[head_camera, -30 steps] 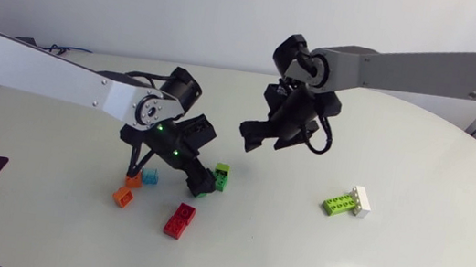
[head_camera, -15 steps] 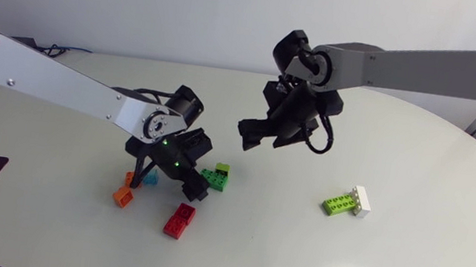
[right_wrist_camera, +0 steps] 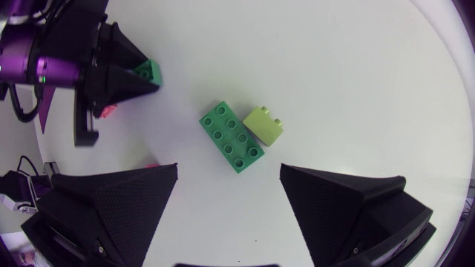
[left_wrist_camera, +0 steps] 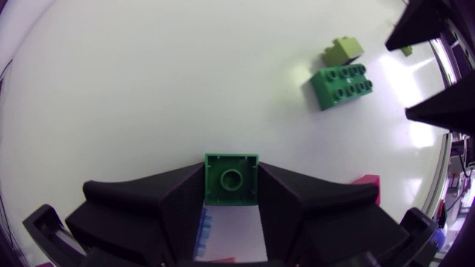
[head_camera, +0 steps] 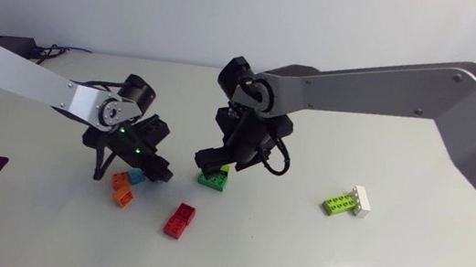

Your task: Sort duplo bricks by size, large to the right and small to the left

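**dark green brick under the open right pincer, askew to its closing line**

in the right wrist view, the right gripper (right_wrist_camera: 229, 174) is seen wide open and empty. the large dark green brick (right_wrist_camera: 231, 138) lies just ahead of it, between the two spread fingers. the brick's long axis is set diagonally to the line between the fingers, neither along it nor across it. a turn of the wrist is therefore judged to be needed before the long sides can be squarely held. a small lime brick (right_wrist_camera: 264, 124) is pressed, or so it appears, against one long side, and a closing finger could be caught on it.

farther out in the same view, the left gripper (right_wrist_camera: 139, 74) is shown closed on a small green brick (right_wrist_camera: 148, 70). this is borne out by the left wrist view, where that brick is clamped from both sides between the fingers. the dark green brick is thus nearer to the right arm, and the left is occupied.

only the head view shows where the sorted groups are placed. two orange bricks (head_camera: 123, 195) and a blue brick (head_camera: 136, 177) are gathered beside the left gripper, with two red bricks (head_camera: 179, 220) a little apart. well off to the right, a large lime brick (head_camera: 337, 205) is set against a white brick (head_camera: 362, 201). in that view the small lime brick is almost wholly hidden by the right gripper.
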Controlling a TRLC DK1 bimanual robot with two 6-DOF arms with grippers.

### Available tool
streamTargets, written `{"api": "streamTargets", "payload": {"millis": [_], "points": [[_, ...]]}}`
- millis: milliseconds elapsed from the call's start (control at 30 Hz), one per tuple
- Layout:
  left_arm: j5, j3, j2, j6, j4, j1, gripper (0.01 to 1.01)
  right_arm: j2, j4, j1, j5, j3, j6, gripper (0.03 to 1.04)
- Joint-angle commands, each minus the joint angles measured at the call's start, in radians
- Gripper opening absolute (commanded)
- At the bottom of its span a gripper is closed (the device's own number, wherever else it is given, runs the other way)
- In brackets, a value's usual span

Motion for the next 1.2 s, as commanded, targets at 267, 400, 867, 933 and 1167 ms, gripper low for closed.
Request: {"api": "streamTargets", "payload": {"millis": [267,400,867,933,1167], "points": [[-0.016,-0.06,-0.093,0.033,-0.011,0.104,0.989,0.135,-0.04,0.042,-0.005,0.093,-0.041,1.0],[-0.016,-0.067,-0.106,0.033,-0.011,0.107,0.989,0.187,-0.073,0.048,-0.006,0.15,-0.044,1.0],[-0.015,-0.067,-0.109,0.054,-0.01,0.134,0.989,0.25,-0.097,0.019,0.0,0.205,-0.045,0.9],[-0.013,-0.067,-0.109,0.054,-0.01,0.134,0.989,0.265,-0.109,0.019,-0.002,0.222,-0.047,0.8],[-0.013,-0.067,-0.11,0.059,-0.01,0.147,0.989,0.233,-0.086,0.014,-0.003,0.215,-0.039,0.28]]}}
